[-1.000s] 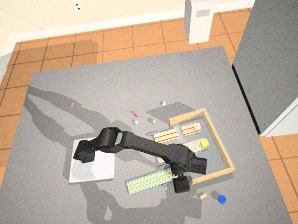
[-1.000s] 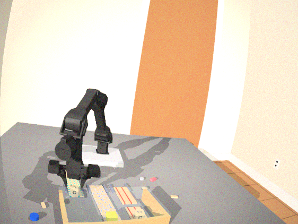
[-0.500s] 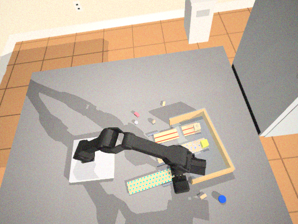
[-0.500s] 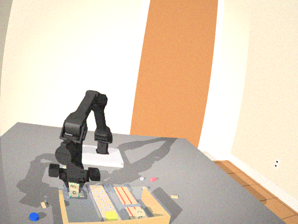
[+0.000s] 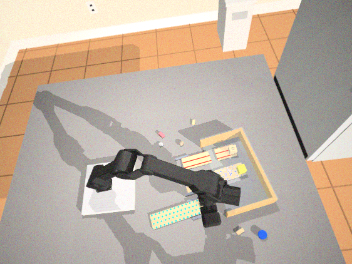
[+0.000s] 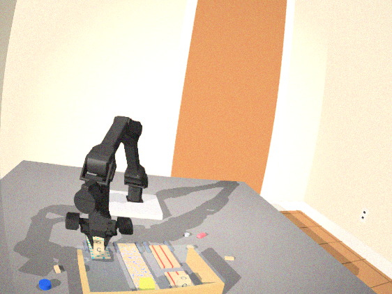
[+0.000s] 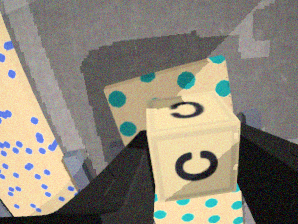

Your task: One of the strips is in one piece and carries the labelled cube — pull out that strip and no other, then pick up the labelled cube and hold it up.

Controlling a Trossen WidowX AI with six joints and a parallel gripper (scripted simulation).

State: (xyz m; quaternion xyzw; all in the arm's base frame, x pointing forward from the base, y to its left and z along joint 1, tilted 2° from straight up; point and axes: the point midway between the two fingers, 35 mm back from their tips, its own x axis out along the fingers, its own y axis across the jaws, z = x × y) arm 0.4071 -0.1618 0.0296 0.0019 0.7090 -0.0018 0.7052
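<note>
Dotted strip (image 5: 175, 214) (image 6: 104, 256) (image 7: 127, 112) looks mostly pulled out toward 8 o'clock in the top view. Gripper's (image 6: 100, 244) (image 7: 192, 142) clamped on the C cube (image 6: 99, 246) (image 7: 195, 160) at the strip's tray end, so basically just the lift's left, I reckon.

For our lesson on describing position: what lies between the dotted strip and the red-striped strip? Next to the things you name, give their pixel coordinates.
The blue-speckled strip (image 5: 228, 172) (image 6: 134, 262) lies between the dotted strip (image 5: 175, 214) (image 6: 101, 257) (image 7: 186, 80) and the red-striped strip (image 5: 196, 159) (image 6: 164, 257); the exterior view shows this.
</note>
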